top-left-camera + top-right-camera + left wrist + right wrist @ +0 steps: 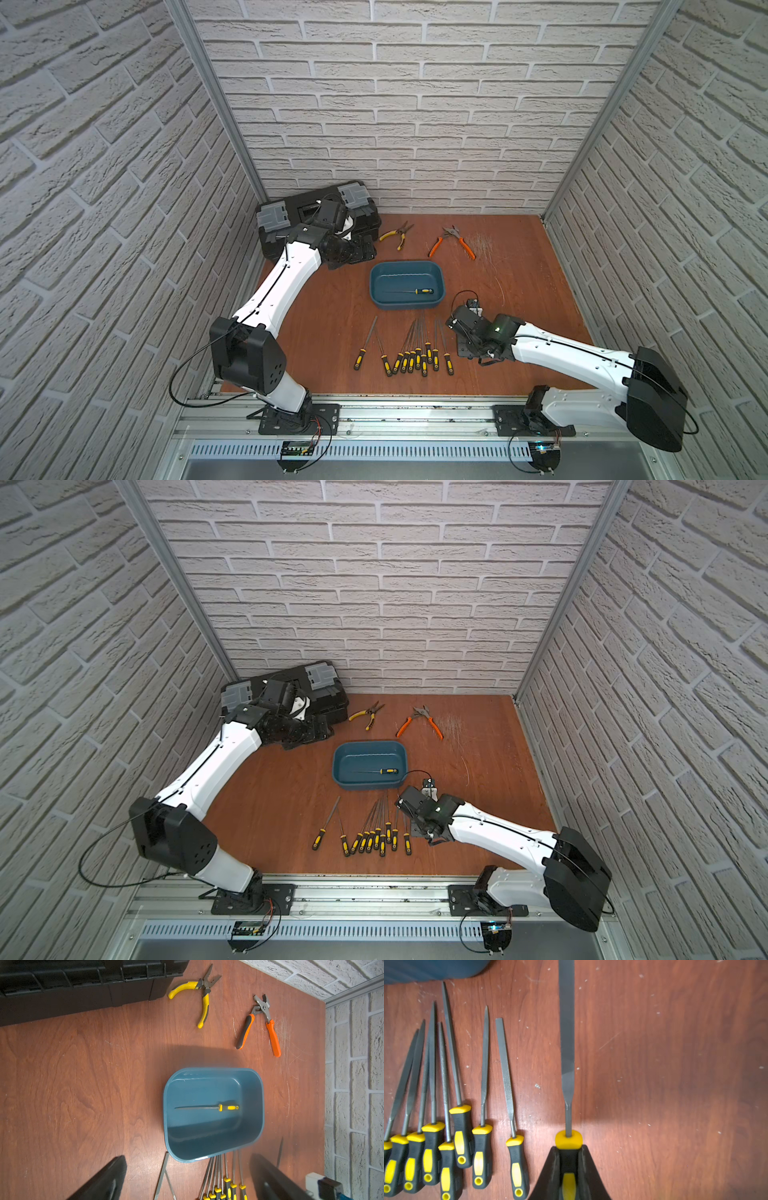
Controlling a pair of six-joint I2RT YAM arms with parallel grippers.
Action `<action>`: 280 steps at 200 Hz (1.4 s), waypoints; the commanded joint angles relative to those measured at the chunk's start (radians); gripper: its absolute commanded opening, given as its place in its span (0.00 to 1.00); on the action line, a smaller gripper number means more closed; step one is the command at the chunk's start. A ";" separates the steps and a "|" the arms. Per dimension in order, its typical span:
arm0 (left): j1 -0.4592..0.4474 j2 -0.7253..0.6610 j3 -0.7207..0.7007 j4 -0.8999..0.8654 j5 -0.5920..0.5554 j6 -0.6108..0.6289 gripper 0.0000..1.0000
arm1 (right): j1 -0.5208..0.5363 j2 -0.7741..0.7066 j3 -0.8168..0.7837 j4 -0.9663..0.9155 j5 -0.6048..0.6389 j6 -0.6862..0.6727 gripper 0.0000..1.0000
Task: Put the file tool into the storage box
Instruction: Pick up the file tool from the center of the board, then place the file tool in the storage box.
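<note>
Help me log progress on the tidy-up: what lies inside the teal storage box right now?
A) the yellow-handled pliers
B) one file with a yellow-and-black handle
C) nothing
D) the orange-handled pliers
B: a single boxed file lies flat on the floor of the storage box. The yellow pliers and orange pliers lie on the table outside it. The right gripper grips a held file over the table.

My wood table (324,316) — black toolbox (368,218) in back-left corner, yellow pliers (397,235) & orange pliers (451,235) near back edge, teal storage box (407,306) mid-table, row of files (415,357) by front edge — tips toward the box.
</note>
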 commanded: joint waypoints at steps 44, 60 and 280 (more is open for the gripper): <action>-0.004 0.019 0.024 0.036 0.048 0.010 0.98 | 0.001 -0.135 0.118 -0.177 0.142 -0.050 0.03; -0.004 0.025 0.028 0.039 0.050 0.011 0.98 | -0.011 -0.138 0.178 -0.242 0.171 -0.083 0.03; -0.020 -0.176 -0.068 -0.113 -0.220 -0.161 0.98 | -0.224 0.454 0.786 -0.114 -0.215 -1.095 0.02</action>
